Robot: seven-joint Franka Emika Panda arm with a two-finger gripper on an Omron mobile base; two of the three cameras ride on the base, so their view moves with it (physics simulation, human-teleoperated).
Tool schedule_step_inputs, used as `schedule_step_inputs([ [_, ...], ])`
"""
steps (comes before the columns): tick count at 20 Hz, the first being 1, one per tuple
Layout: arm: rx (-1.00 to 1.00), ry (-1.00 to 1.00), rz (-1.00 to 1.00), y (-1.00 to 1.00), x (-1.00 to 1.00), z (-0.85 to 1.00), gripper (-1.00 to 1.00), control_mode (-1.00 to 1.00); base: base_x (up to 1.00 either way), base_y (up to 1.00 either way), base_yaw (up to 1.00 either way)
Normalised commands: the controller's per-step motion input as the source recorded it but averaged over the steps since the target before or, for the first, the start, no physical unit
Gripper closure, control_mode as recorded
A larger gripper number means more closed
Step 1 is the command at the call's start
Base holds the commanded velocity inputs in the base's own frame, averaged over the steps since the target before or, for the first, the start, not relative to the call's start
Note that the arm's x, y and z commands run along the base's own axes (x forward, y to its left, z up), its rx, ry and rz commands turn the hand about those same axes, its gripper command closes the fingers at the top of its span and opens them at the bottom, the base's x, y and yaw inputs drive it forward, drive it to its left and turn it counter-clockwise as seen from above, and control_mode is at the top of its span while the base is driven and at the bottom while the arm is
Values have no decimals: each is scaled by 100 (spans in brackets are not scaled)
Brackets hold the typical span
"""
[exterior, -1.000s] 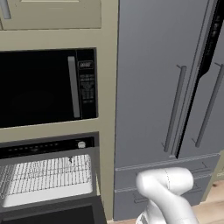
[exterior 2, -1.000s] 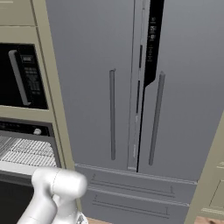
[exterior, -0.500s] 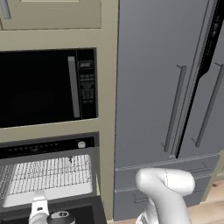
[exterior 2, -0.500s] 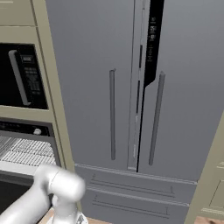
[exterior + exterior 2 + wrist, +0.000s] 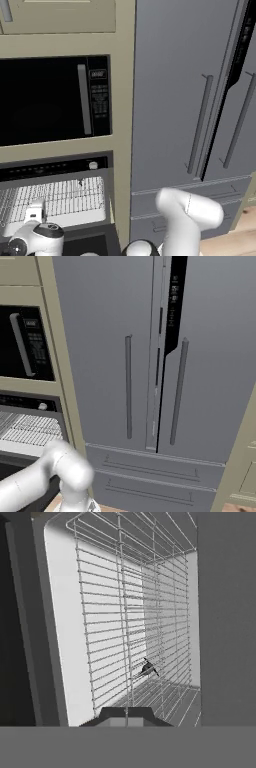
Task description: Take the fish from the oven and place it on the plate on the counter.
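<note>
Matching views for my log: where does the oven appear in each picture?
Left base view: the oven sits at the lower left, under the microwave.
Right base view: the oven is at the left edge, in the lower half.
Hand view: the camera looks into the oven cavity, rolled sideways.
Shared landmark: the wire rack.
</note>
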Motion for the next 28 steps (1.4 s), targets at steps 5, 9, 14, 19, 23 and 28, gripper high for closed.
schedule_step_inputs([
  [5,15,-14,-21,32,0,-9,100,-100,0,0,0],
  [9,44,-13,-10,13,9,-26,100,-100,0,0,0],
  [14,72,-1,-3,0,30,-43,100,-100,0,0,0],
  [19,84,0,0,-7,40,-49,100,-100,0,0,0],
  [23,83,0,-6,-1,36,-71,100,-100,0,0,0],
  [28,71,-7,-29,1,14,-73,100,-100,0,0,0],
])
